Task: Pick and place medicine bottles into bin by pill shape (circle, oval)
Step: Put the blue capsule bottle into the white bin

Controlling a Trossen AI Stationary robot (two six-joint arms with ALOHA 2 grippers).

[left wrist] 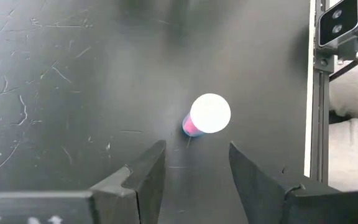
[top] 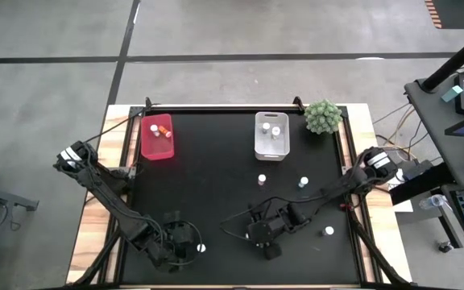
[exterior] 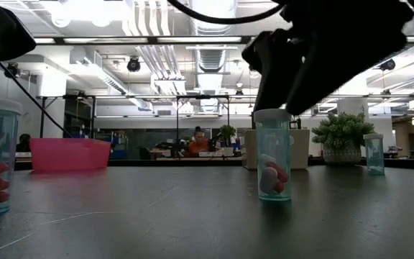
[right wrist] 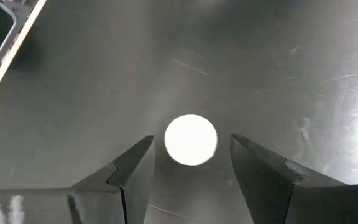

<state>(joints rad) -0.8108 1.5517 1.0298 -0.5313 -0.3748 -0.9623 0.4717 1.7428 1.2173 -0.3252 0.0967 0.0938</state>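
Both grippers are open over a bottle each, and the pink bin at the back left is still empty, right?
Not quite. The pink bin is not empty: the high view shows two bottles in it. The rest holds: the left gripper and right gripper are each open above a white-capped bottle.

The middle of the desk [top: 216,185], between the bins and the arms, lies mostly bare and gives wide passage. At the far edge stand a red bin [top: 156,137] and a white bin [top: 271,135], well apart, with a green plant ball [top: 323,116] just beside the white one. Two upright vials [top: 262,179] [top: 303,183] stand near each other in front of the white bin; another [top: 329,231] stands near the right edge.

The left end effector [left wrist: 194,168] hangs spread above a vial [left wrist: 207,115], bare desk all round it. The right end effector [right wrist: 191,165] is spread either side of a white-capped vial [right wrist: 191,139], gaps on both sides.
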